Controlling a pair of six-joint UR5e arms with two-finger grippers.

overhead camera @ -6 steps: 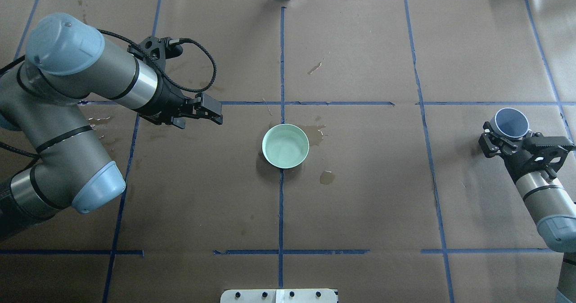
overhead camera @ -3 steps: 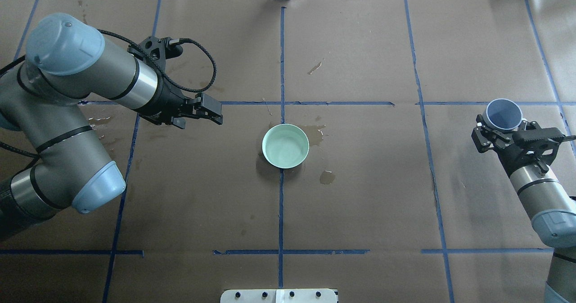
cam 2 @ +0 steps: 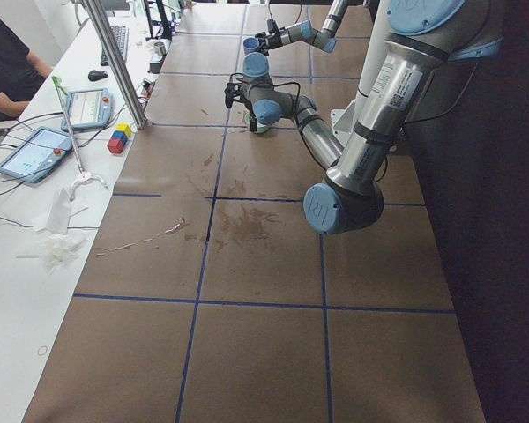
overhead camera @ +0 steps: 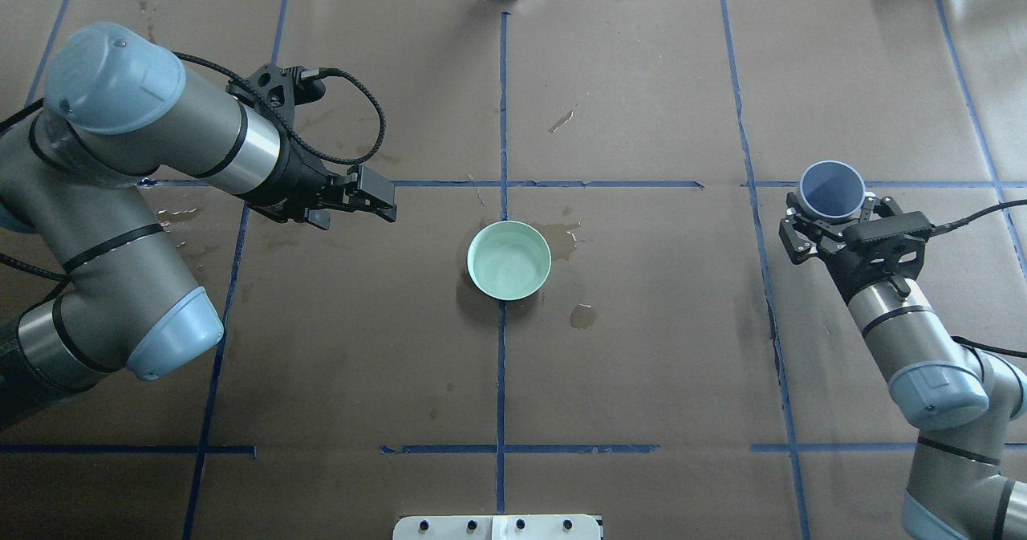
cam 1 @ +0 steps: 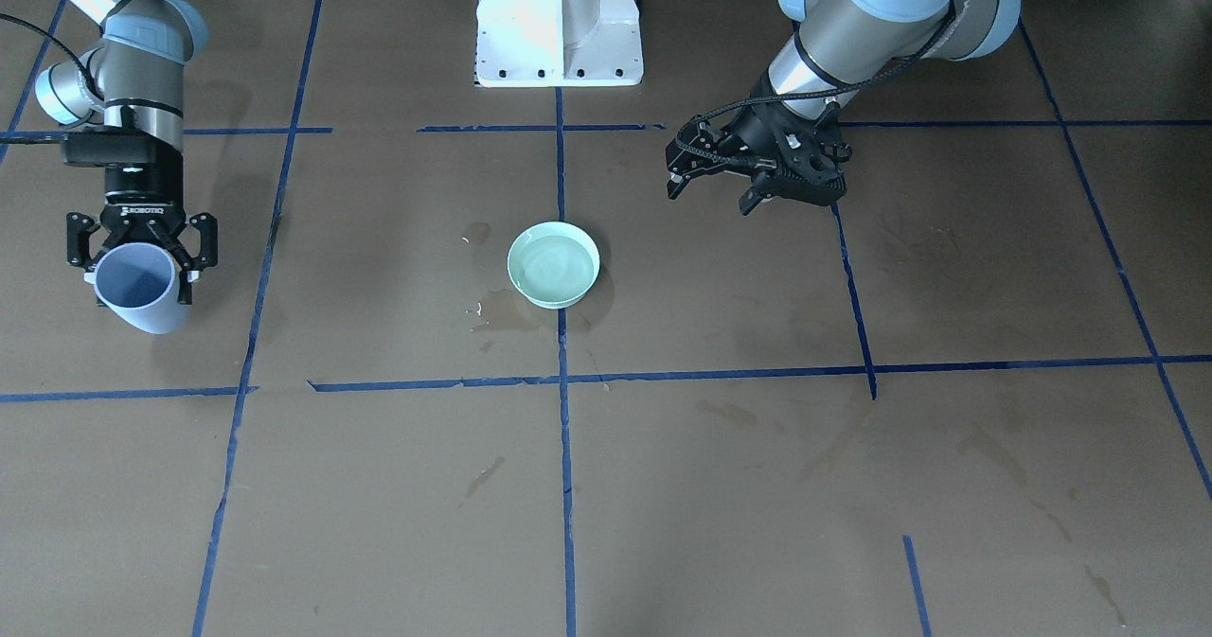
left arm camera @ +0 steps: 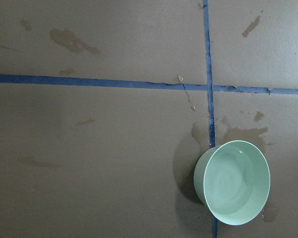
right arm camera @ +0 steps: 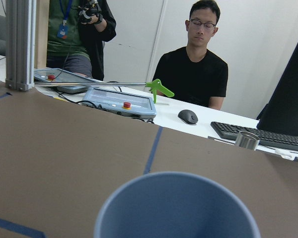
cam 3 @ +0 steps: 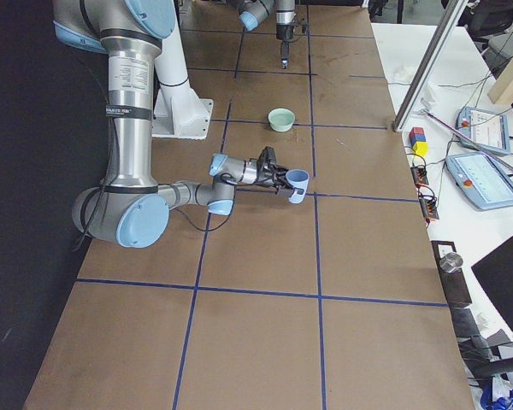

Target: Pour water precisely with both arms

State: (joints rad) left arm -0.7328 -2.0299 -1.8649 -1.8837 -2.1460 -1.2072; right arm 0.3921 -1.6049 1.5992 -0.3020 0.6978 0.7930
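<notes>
No water shows inside the green bowl [overhead camera: 470, 261], which sits upright at the middle of the worktop [overhead camera: 642, 379] on a blue tape line [overhead camera: 501, 379]. Small wet patches [overhead camera: 583, 315] lie on the paper just beside the bowl, on its right-arm side. The blue cup [overhead camera: 832, 187] is well apart from the bowl, out to the robot's right of it. It looks held clear of the worktop in the right gripper [overhead camera: 833, 205], whose jaws are clamped on the cup's wall from both sides. The cup's long axis stands close to upright, mouth up, and its inside looks plain blue, so whether it carries any water cannot be told. The left gripper [overhead camera: 383, 196] hovers on the opposite side of the bowl, noticeably nearer to it than the cup is, pointing toward it and holding nothing; its jaws are wide open. The relation that counts is the gap from cup to bowl. A pour would need the right arm [overhead camera: 891, 323] to carry the cup's lip sideways to just over the bowl's rim before tipping, and the wet patches suggest how readily a stream misses
</notes>
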